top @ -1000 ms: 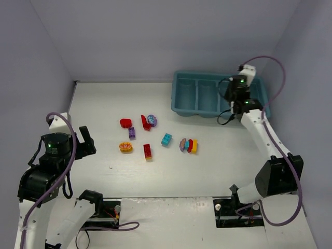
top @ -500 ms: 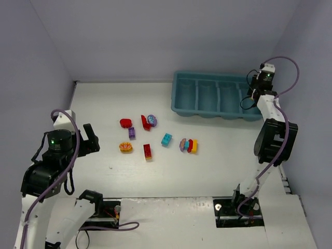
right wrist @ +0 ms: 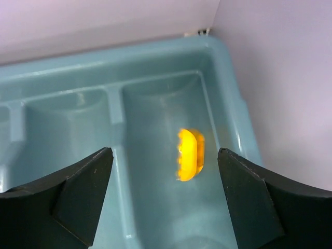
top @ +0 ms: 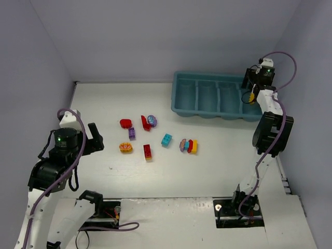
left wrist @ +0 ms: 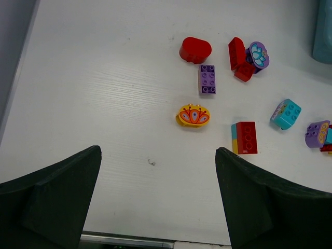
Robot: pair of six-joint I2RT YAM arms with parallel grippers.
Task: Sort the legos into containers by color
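1. On the white table, toward its far right corner, sits a teal tray with four compartments side by side.
2. The right arm reaches over the tray's right end. Its gripper points down into the rightmost compartment, with the fingers spread wide and holding nothing.
3. The left gripper hangs above the bare left part of the table. Its fingers are also parted wide and empty, well apart from any brick.
4. In the right wrist view, a yellow brick appears blurred inside the rightmost compartment, between the two fingers and touching neither. I cannot tell whether it rests on the bottom.
5. The other bricks lie loose mid-table, outside the tray:
   - a multicoloured stack lies farthest right;
   - a cyan brick is just left of that stack;
   - a red-and-yellow block lies left of the cyan brick, nearer the arms;
   - an orange oval piece lies left of that block;
   - a small purple brick sits just beyond the oval piece;
   - a rounded red brick lies beyond the purple one;
   - a red brick touches a purple flower piece.
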